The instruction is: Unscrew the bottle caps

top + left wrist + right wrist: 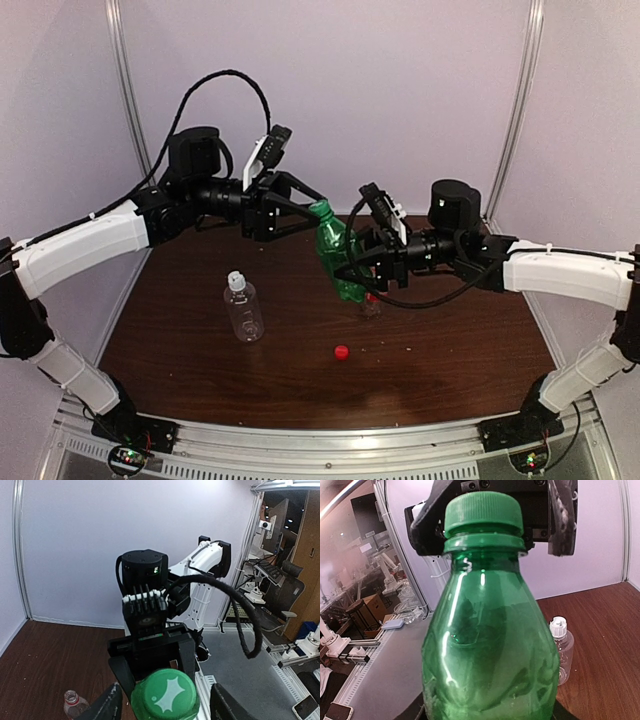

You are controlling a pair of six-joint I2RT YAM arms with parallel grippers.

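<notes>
Right tool (pixel 352 268) is clamped on the tilted green plastic bottle (pixel 336 258), centre frame. Left tool (pixel 313 211) stands apart, straddling its round green screw cap (pixel 320 208). A small red plastic cap (pixel 342 352) lies loose on the brown table (pixel 450 350) just below.

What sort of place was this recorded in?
Probably a robotics lab: the table sits in a booth of pale panels on metal posts. The wrist views show a desk and what look like other robot arms outside it.
</notes>
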